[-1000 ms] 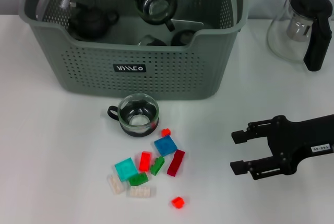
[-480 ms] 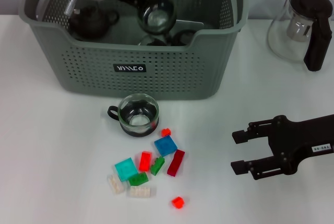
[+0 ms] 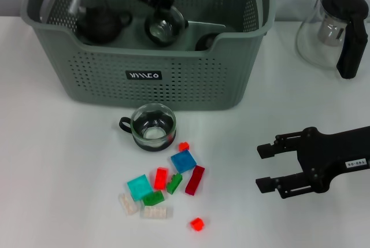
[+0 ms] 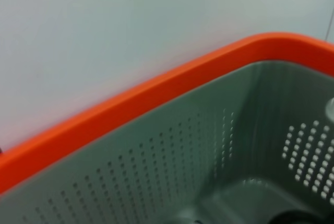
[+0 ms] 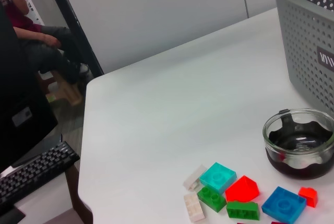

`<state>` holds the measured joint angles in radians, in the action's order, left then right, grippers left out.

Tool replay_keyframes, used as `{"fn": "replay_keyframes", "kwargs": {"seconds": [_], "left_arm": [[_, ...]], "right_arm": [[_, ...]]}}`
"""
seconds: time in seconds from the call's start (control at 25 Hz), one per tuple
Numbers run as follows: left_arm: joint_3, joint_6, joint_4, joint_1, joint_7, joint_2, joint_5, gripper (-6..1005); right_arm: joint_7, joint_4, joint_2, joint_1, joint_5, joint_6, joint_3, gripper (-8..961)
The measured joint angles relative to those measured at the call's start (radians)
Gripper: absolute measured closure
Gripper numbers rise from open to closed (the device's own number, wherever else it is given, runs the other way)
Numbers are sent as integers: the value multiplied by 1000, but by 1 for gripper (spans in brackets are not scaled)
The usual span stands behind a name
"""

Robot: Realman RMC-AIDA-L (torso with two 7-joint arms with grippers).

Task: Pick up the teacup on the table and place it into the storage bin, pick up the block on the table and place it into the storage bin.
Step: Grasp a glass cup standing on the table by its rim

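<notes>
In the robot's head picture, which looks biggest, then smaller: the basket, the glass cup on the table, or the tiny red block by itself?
1. storage bin
2. glass teacup
3. lone red block

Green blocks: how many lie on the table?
2. One green block lies between the red block and the dark red block; the second green block lies beside the teal block.

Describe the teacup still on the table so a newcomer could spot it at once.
Start at the storage bin, the big grey-green perforated basket. Just in front of its label sits the teacup: clear glass, dark base, black handle, the only round vessel beside the scattered coloured blocks.
</notes>
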<state>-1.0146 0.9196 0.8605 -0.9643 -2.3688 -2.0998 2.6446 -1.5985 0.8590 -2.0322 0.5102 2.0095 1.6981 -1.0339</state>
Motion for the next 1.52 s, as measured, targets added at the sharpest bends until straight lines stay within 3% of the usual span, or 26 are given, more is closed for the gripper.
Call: {"fn": "replay_keyframes", "kwargs": {"seconds": [0.16, 0.28, 0.36, 0.4, 0.48, 0.56, 0.6, 0.64, 0.76, 0.92, 1.08, 1.36, 1.52], "left_arm": [[9, 120, 154, 32, -20, 2, -4, 447], [14, 286, 333, 76, -27, -3, -13, 414], [14, 448, 496, 123, -16, -19, -22, 391], [13, 469, 523, 133, -12, -24, -24, 380], [8, 599, 687, 198, 26, -53, -47, 358], [0, 682, 788, 254, 67, -68, -98, 347], [-23, 759, 866, 322, 101, -70, -186, 348], [-23, 759, 866, 322, 101, -70, -186, 348], [-47, 848, 937, 413, 146, -71, -289, 350], [-103, 954, 967, 485, 219, -77, -345, 351], [-174, 984, 931, 509, 283, -78, -327, 353], [-296, 881, 756, 451, 363, -72, -164, 356], [-322, 815, 671, 412, 414, -69, -106, 355]], "right_arm": [[0, 0, 5, 1, 0, -1, 0, 178], [0, 3, 7, 1, 0, -2, 0, 178], [1, 3, 8, 2, 0, -5, 0, 177], [2, 3, 9, 2, 0, -6, 0, 177], [5, 2, 9, 2, -1, -8, 1, 177], [8, 0, 8, 3, -3, -13, 1, 177], [8, 0, 7, 3, -3, -16, 2, 177], [8, 0, 6, 4, -3, -17, 5, 177], [7, 0, 4, 8, -3, -20, 13, 177], [2, 0, 3, 10, -1, -23, 28, 178], [2, -1, 0, 12, 0, -27, 39, 178], [0, -39, -2, 20, 0, -35, 46, 177], [0, -45, -2, 23, 7, -34, 40, 177]]}}
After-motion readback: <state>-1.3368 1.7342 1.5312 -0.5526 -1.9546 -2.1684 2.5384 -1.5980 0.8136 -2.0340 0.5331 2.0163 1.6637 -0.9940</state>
